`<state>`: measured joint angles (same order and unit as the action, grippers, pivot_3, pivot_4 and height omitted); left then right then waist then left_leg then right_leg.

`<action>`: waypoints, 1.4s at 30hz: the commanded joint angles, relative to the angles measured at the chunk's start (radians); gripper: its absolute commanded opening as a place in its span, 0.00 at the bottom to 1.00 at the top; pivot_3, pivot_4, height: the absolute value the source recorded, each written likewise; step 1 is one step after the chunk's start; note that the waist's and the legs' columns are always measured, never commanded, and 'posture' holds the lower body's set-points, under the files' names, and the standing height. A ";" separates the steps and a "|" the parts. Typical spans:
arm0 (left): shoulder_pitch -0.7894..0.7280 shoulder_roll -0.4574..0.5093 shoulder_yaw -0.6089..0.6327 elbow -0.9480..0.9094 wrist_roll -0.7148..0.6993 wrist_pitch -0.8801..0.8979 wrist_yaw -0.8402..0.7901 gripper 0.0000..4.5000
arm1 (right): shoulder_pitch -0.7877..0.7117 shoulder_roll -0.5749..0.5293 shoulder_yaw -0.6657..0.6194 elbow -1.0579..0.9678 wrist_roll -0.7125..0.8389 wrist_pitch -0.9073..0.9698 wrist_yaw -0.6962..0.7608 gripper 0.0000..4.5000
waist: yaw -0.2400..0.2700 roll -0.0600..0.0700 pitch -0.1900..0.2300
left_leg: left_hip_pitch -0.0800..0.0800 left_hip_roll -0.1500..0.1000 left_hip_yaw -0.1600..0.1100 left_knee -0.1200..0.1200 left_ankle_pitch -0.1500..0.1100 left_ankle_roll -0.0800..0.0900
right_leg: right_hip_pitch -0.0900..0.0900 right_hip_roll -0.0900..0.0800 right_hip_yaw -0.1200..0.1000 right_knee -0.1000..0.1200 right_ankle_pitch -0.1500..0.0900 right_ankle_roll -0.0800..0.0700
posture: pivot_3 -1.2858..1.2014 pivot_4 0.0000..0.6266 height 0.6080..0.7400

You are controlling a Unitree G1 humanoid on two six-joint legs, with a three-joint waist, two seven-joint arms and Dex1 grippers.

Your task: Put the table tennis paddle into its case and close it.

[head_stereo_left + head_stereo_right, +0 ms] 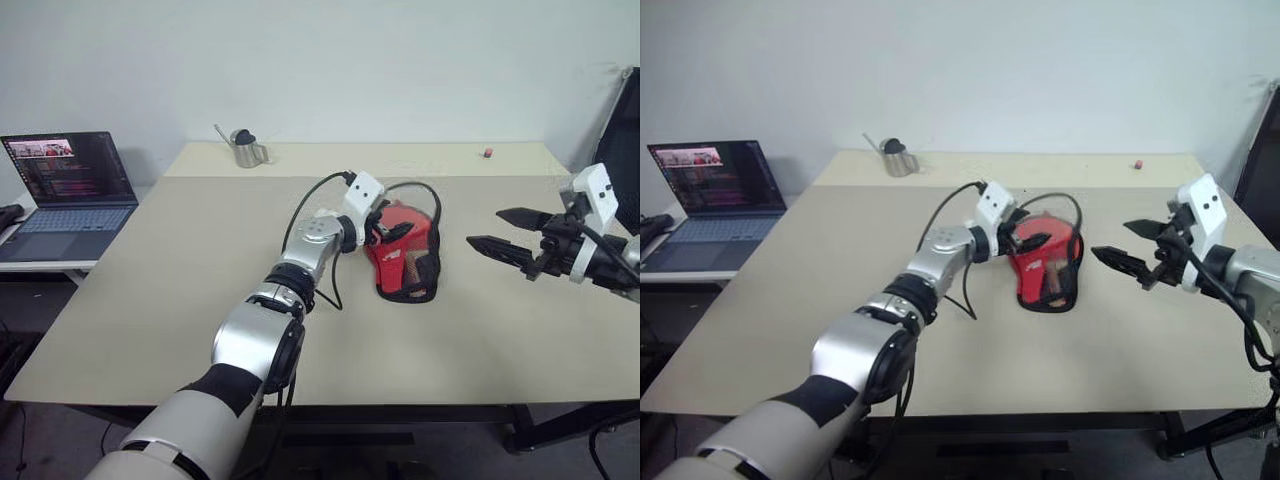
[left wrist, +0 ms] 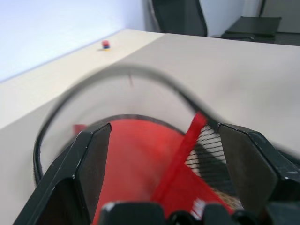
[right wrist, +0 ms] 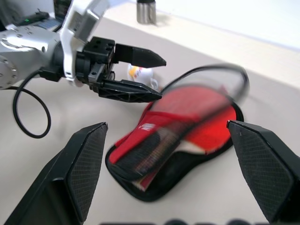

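Observation:
The case [image 1: 410, 270] lies in the middle of the table [image 1: 180, 300], its black mesh and red logo panel draped over the table tennis paddle [image 3: 211, 110]. The paddle's round red face shows at the case's unzipped round end, and a bit of the wood handle [image 3: 140, 180] shows at the narrow end. A thin black loop arches over the round end. My left gripper [image 1: 390, 222] is open and hovers level at the case's left side, fingers [image 2: 93, 159] on either side of the red face. My right gripper [image 1: 487, 230] is open, empty and off the table to the right of the case.
A small white-and-yellow ball [image 3: 138, 72] sits just behind the left gripper. A metal jug [image 1: 245, 148] and a small red object [image 1: 487, 153] stand at the table's far edge. A laptop [image 1: 65, 195] is on a side table at left, and a dark chair [image 1: 625, 140] at far right.

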<state>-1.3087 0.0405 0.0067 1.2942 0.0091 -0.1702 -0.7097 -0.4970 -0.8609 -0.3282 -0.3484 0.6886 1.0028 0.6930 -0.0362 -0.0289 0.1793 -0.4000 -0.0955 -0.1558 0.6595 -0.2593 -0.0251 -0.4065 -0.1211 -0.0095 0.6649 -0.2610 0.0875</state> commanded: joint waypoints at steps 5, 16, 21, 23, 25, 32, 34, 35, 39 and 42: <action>0.063 0.136 0.035 -0.073 -0.030 -0.070 -0.128 0.88 | -0.117 0.085 0.151 0.148 -0.121 -0.087 -0.083 0.99 | -0.002 0.001 0.000 | 0.001 0.000 0.000 0.001 0.000 0.000 | 0.000 0.000 0.001 0.001 0.000 0.000 | 0.52 0.24 1.00; 0.327 0.337 0.076 -0.518 -0.181 0.122 -0.397 0.88 | -0.322 0.228 0.351 0.711 -0.391 -0.325 -0.095 0.99 | 0.004 0.001 0.000 | -0.001 -0.001 -0.002 0.001 0.002 -0.004 | -0.001 0.000 0.000 -0.001 0.001 0.000 | 0.52 0.24 1.00; 0.464 0.372 0.065 -0.860 -0.250 0.304 -0.378 0.88 | -0.390 0.280 0.384 0.969 -0.482 -0.445 -0.078 0.99 | 0.003 0.001 0.000 | -0.001 -0.001 -0.003 0.001 0.002 -0.004 | -0.002 -0.001 0.001 -0.001 0.001 0.000 | 0.52 0.24 1.00; 0.488 0.375 0.064 -0.932 -0.265 0.349 -0.360 0.88 | -0.413 0.300 0.382 1.045 -0.503 -0.484 -0.073 0.99 | 0.002 0.001 0.000 | -0.001 -0.001 -0.003 0.001 0.002 -0.004 | -0.002 0.000 0.001 -0.001 0.001 -0.001 | 0.52 0.24 1.00; 0.501 0.377 0.063 -0.977 -0.276 0.381 -0.345 0.88 | -0.435 0.324 0.374 1.105 -0.513 -0.511 -0.070 0.99 | 0.001 0.001 0.000 | -0.001 -0.001 -0.003 0.001 0.002 -0.004 | -0.002 0.000 0.001 0.000 0.001 -0.001 | 0.52 0.24 1.00; 0.514 0.386 0.056 -1.007 -0.285 0.406 -0.319 0.88 | -0.497 0.386 0.349 1.251 -0.534 -0.567 -0.087 0.99 | -0.012 0.001 -0.001 | 0.000 0.000 -0.003 0.001 0.003 -0.005 | -0.001 0.001 0.001 0.000 0.001 -0.002 | 0.52 0.24 1.00; 0.514 0.388 0.054 -1.008 -0.288 0.407 -0.316 0.88 | -0.506 0.393 0.350 1.277 -0.548 -0.580 -0.090 0.99 | -0.015 0.001 -0.001 | 0.000 0.000 -0.002 0.001 0.003 -0.005 | -0.001 0.001 0.001 0.000 0.001 -0.002 | 0.52 0.24 1.00; 0.514 0.389 0.053 -1.007 -0.288 0.405 -0.316 0.88 | -0.508 0.396 0.352 1.287 -0.556 -0.585 -0.089 0.99 | -0.016 0.002 -0.001 | 0.000 0.000 -0.002 0.001 0.003 -0.005 | -0.001 0.000 0.001 0.000 0.001 -0.002 | 0.52 0.24 1.00; 0.515 0.390 0.049 -1.001 -0.288 0.400 -0.316 0.88 | -0.510 0.415 0.356 1.309 -0.574 -0.587 -0.072 0.99 | -0.020 0.002 -0.001 | 0.000 0.000 -0.003 0.001 0.003 -0.005 | -0.001 0.001 0.001 0.000 0.001 -0.002 | 0.52 0.24 1.00; 0.513 0.390 0.047 -0.996 -0.288 0.396 -0.316 0.88 | -0.514 0.438 0.363 1.323 -0.581 -0.576 -0.056 0.99 | -0.021 0.002 -0.001 | 0.000 0.000 -0.003 0.001 0.003 -0.005 | -0.001 0.001 0.001 0.000 0.001 -0.002 | 0.52 0.24 1.00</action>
<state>-0.7886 0.4173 0.0526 0.3284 -0.2636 0.2374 -1.0324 -0.9988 -0.4390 0.0305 0.9614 0.1169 0.4220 0.6156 -0.0567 -0.0271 0.1783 -0.3997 -0.0954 -0.1584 0.6609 -0.2565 -0.0302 -0.4072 -0.1205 -0.0081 0.6654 -0.2595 0.0858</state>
